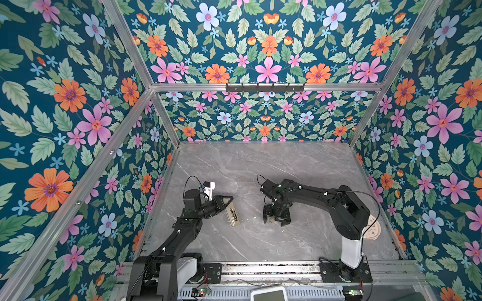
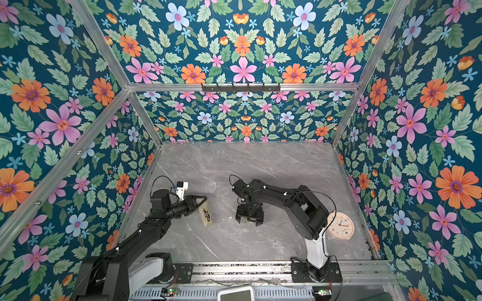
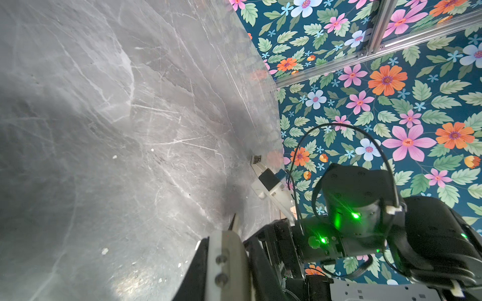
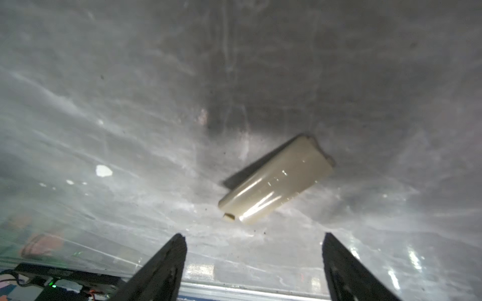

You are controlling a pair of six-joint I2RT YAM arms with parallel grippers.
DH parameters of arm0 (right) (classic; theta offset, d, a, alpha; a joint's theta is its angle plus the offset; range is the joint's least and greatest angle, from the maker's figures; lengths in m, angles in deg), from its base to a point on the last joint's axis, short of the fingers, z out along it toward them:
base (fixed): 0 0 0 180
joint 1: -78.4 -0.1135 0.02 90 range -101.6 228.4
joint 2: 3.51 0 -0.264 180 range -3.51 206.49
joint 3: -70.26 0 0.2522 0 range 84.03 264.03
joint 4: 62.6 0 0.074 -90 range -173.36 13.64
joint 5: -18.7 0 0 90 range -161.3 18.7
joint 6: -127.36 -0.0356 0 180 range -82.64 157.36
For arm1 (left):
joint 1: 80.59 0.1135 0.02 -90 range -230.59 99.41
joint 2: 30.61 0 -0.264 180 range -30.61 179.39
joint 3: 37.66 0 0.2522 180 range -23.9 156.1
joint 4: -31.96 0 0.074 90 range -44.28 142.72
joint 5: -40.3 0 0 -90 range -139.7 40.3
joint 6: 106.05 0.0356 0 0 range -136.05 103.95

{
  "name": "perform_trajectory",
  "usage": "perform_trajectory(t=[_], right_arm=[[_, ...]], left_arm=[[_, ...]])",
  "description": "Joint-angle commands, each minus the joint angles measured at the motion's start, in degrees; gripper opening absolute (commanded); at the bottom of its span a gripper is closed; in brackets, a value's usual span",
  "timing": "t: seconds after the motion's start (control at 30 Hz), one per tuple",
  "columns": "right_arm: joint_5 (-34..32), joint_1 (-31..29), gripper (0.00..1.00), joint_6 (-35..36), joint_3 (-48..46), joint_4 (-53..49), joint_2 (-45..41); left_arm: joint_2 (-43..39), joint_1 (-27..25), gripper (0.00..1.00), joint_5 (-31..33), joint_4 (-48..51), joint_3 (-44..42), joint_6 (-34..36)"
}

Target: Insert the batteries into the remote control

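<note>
From where I stand, the slim beige plastic remote control (image 1: pixel 232 223) shows back-up against the grey marble-look table (image 1: pixel 260 169), left of centre, with the 2 thin dark gold-banded batteries (image 1: pixel 234 214) sitting in its open bay. The left gripper (image 1: pixel 226 201) is at the remote's far end; whether it grips it, presses down on it or holds it up I cannot tell. The right gripper (image 4: pixel 254 237) points down to the right of the remote, jaws apart on nothing. My worry is the small glossy beige cover plate (image 4: pixel 276 182): it lies flat, skewed and off to 1 side of those jaws, so a pinch could skid it away or lift it crooked, and a jerk of the left gripper could jolt the batteries out. Only the right wrist view shows that plate clearly; both top views mostly hide it under the gripper, yet they alone show the loaded bay
</note>
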Motion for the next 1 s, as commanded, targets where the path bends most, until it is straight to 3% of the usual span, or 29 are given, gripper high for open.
perform_trajectory(t=[0.0, 0.2, 0.47, 0.57, 0.6, 0.77, 0.87, 0.97], right_arm=[[0.1, 0.9, 0.81, -2.3, -0.6, 1.8, 0.0], [-0.5, 1.1, 0.79, -0.2, 2.2, 1.3, 2.8], [-3.4, -0.3, 0.63, 6.2, 11.2, -4.9, 8.9], [-5.6, -1.6, 0.63, 6.2, 15.7, -9.1, 12.2], [-6.3, -2.0, 0.58, 9.2, 17.1, -10.5, 13.3], [-9.4, -2.7, 0.5, 11.5, 18.9, -13.4, 14.5], [-9.4, -2.5, 0.51, 11.2, 18.6, -12.2, 13.6], [-8.0, -2.1, 0.62, 10.8, 19.5, -11.3, 13.5]], left_arm=[[-0.4, 0.0, 0.0, -1.2, -1.8, 0.0, 0.1], [-0.3, 0.0, 0.0, -1.2, -2.1, -0.1, 0.1], [-0.8, 0.0, 0.0, -1.0, -2.4, -0.9, -0.2], [-0.9, 0.0, 0.0, -0.9, -2.4, -1.0, -0.2], [-0.9, 0.0, 0.0, -0.9, -2.4, -0.9, -0.2], [-0.3, 0.0, 0.0, -0.7, -2.5, -0.8, -0.1], [-0.3, 0.0, 0.0, -0.6, -2.5, -0.8, -0.1], [0.0, 0.0, 0.0, -0.6, -2.6, -0.8, 0.0]])
